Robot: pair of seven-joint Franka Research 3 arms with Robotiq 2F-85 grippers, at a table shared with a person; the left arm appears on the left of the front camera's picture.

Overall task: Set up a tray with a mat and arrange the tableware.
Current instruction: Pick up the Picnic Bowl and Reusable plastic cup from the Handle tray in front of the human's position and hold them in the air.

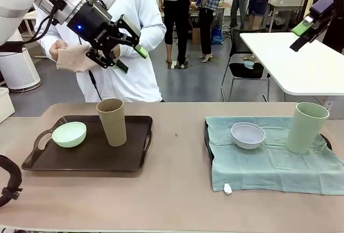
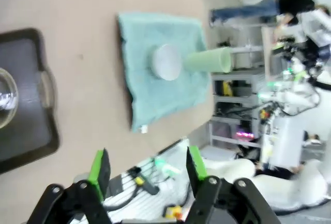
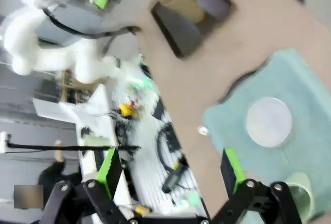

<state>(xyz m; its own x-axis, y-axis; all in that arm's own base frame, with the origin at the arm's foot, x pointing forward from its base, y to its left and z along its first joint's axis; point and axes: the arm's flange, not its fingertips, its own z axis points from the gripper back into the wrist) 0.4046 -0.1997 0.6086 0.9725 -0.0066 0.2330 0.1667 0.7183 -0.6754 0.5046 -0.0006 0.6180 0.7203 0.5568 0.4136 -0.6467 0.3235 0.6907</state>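
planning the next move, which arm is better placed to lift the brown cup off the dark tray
Left. Its open hand hangs above the brown cup on the dark tray; the right hand is up at the far right edge.

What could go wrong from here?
The left arm's open fingers hover close to the person's hand, which holds a beige cloth; a move could strike it.
The tall pale green cup stands on a wrinkled teal cloth mat; a tug could tip it.
The tall tan-brown cup stands on the bare dark brown tray; it may topple if a mat goes under.
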